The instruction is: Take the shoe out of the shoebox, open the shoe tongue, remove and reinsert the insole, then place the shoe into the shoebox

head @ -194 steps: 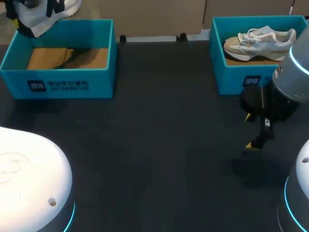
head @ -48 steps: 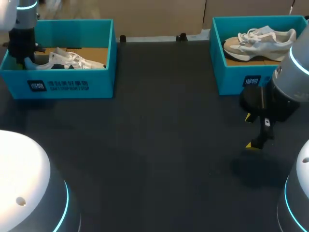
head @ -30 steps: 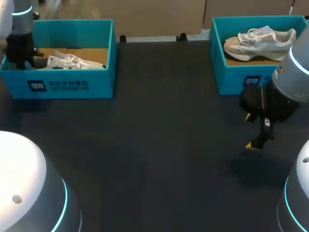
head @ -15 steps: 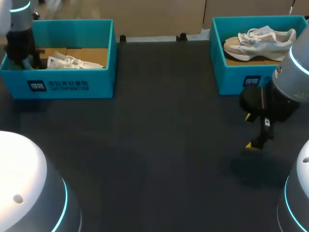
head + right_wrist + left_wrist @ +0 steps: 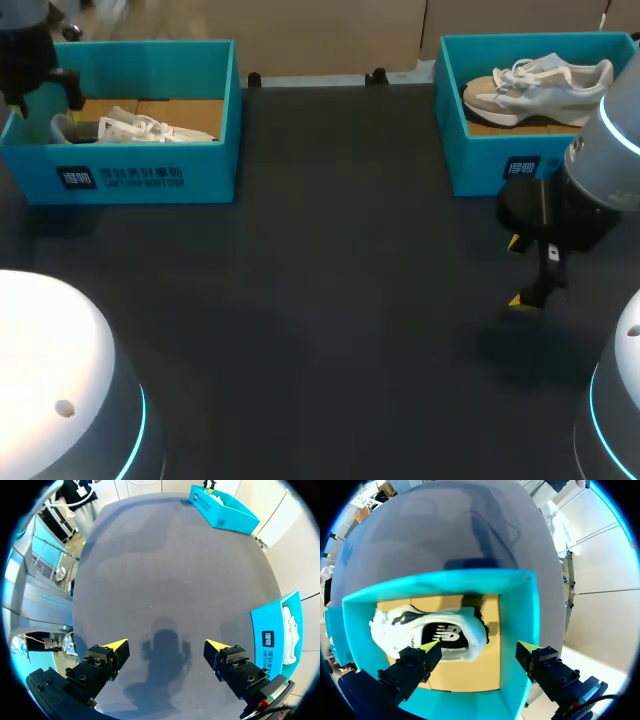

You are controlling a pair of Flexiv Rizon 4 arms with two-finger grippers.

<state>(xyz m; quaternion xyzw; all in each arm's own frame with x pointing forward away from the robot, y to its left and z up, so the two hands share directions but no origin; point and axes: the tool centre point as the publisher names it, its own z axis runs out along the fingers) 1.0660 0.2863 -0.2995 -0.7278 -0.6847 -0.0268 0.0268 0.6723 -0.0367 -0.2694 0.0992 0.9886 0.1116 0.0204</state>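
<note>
Two shoeboxes: a teal left shoebox (image 5: 150, 170) sits in the upper left of the head view and a matching right shoebox (image 5: 490, 165) in the upper right, both on the dark surface (image 5: 330, 300).
Shoe: the white shoe (image 5: 427, 632) lies on the cardboard floor of the left shoebox, inside its walls. Its opening faces the wrist camera, and a dark insole seems to be seated in it.
Second shoe: a pale second shoe (image 5: 540, 85) rests in the right shoebox with no tool near it.
Left tool: the left tool (image 5: 477, 646) is spread wide and holds nothing. It hangs over the left shoebox, with one finger above the shoe's edge and the other about over the box wall.
Right tool: the right tool (image 5: 166, 644) is also wide and empty, over bare surface at the right of the head view.
Step in hand: judging by how the shoe lies, placing looks done, and what remains is getting clear of the box.
Doing it well: go straight up and keep the fingers spread. Move sideways only once the tips are above the rim.
Risk: a finger could snag the laces or nudge the wall, which would shift the shoe or the box.
</note>
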